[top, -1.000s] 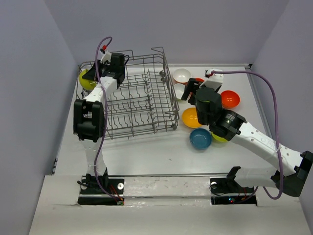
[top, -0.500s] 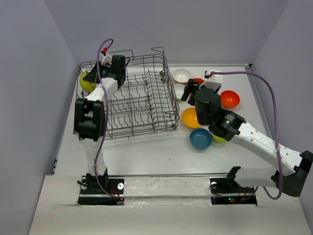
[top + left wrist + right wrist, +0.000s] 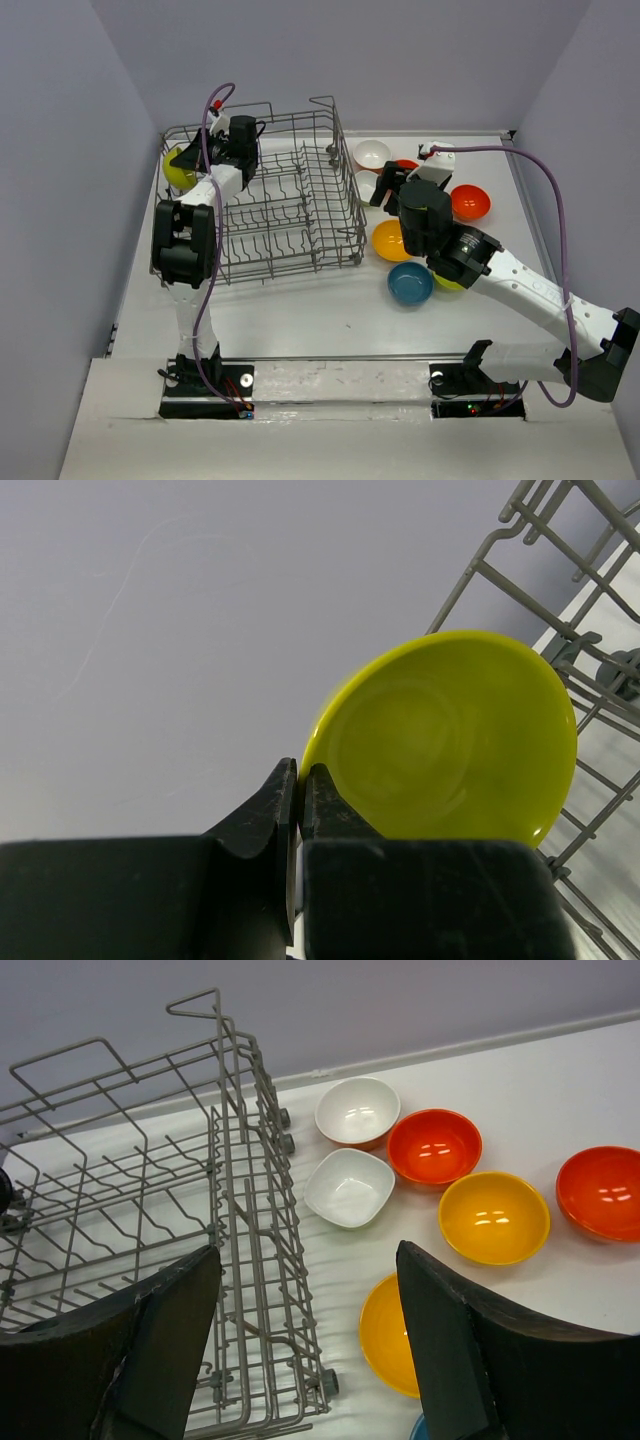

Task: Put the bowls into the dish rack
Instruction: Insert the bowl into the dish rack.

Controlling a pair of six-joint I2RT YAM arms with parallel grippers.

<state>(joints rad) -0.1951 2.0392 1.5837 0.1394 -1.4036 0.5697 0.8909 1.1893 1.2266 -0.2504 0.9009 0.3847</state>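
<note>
One lime bowl [image 3: 450, 740] | rim pinched between left jaws | right jaws spread

Bright plain-coloured bowls, grey wire dish rack [image 3: 290, 205]

Right of the dish rack, on the white tabletop [image 3: 330, 310], lie white bowls [image 3: 357, 1110], red-orange bowls [image 3: 434, 1146], orange-yellow bowls [image 3: 494, 1217] and a teal blue bowl [image 3: 410, 284]. At the rack's far left corner is a lime green bowl [image 3: 450, 740]. Left claw [image 3: 298, 790] and right claw [image 3: 305, 1260] are black.
</note>
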